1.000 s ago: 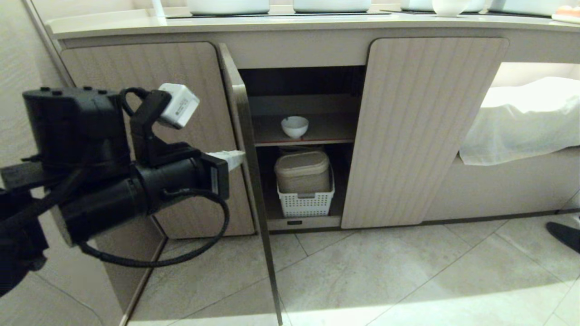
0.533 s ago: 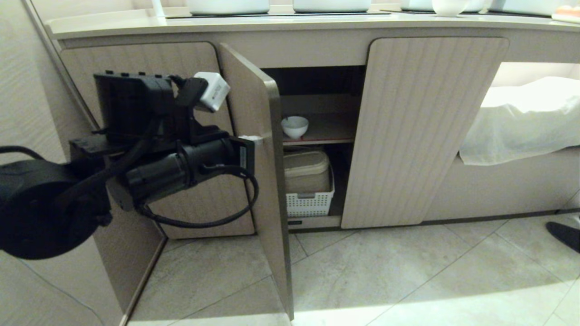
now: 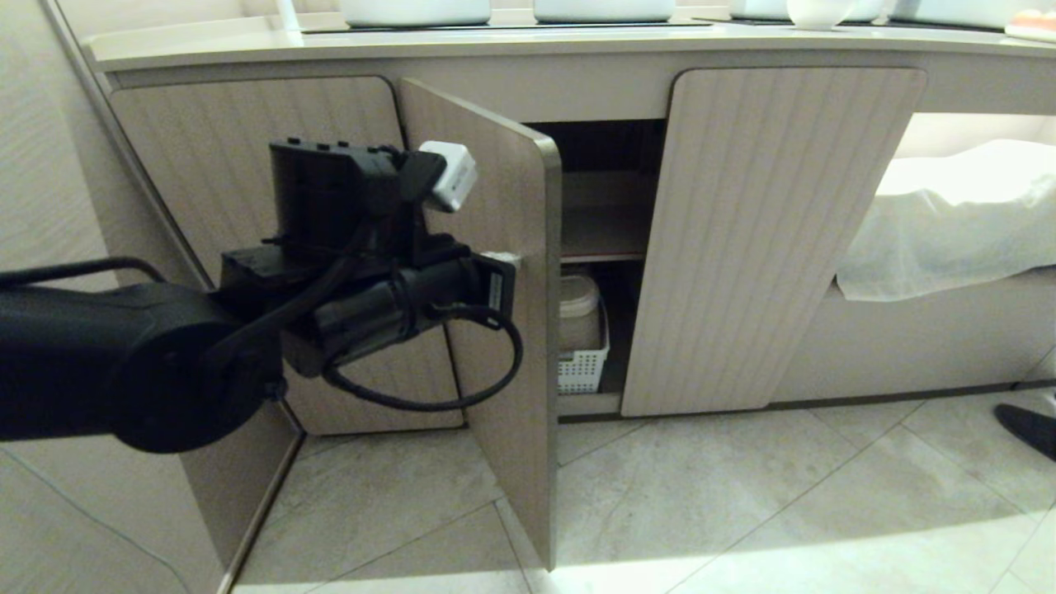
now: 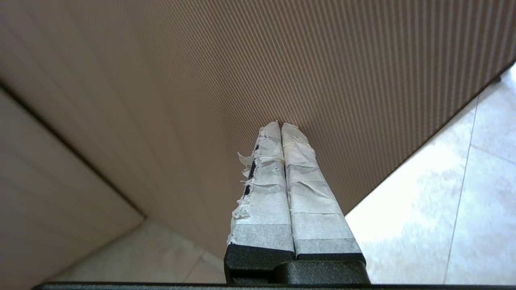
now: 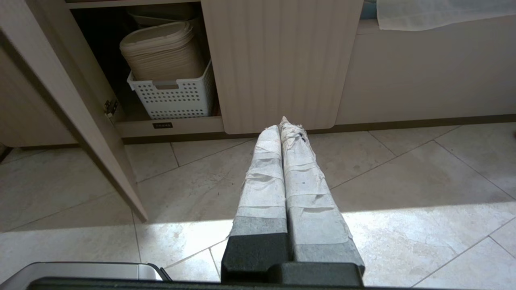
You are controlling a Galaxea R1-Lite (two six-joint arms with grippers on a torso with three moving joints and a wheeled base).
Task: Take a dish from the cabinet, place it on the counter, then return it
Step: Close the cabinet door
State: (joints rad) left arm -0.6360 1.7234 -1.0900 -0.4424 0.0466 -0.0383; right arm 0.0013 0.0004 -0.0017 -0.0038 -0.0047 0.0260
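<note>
Head view: the left gripper [image 3: 513, 258] rests its taped tips against the ribbed outer face of the middle door [image 3: 503, 272] of the cabinet [image 3: 247, 165], close to that door's free edge and about halfway up it. The jaws are pressed together and pinch nothing. The door stands partly open, and its panel covers most of the opening. Through the gap beside it one sees a strip of shelf [image 3: 602, 239] with a red line along its front edge, and under it part of a beige lidded tub [image 3: 579, 313] sitting in a white perforated basket [image 3: 582, 371]. The bowl is not visible — the door panel screens the part of the shelf behind it. The bench [image 3: 511, 40] runs along the top of the cabinet, carrying white vessels at its far edge. A white cloth [image 3: 949, 223] lies in the open recess past the cabinet's right-hand door.

Left wrist view: the two taped fingers [image 4: 300, 189] lie flat against each other, tips touching the door's ribbed face; pale floor tiles [image 4: 443, 201] show beyond the door's edge.

Right wrist view: the right gripper [image 5: 284, 125] hangs above the floor — its jaws pressed together, empty — pointing toward the foot of the cabinet, where the basket and tub sit behind the open door.
</note>
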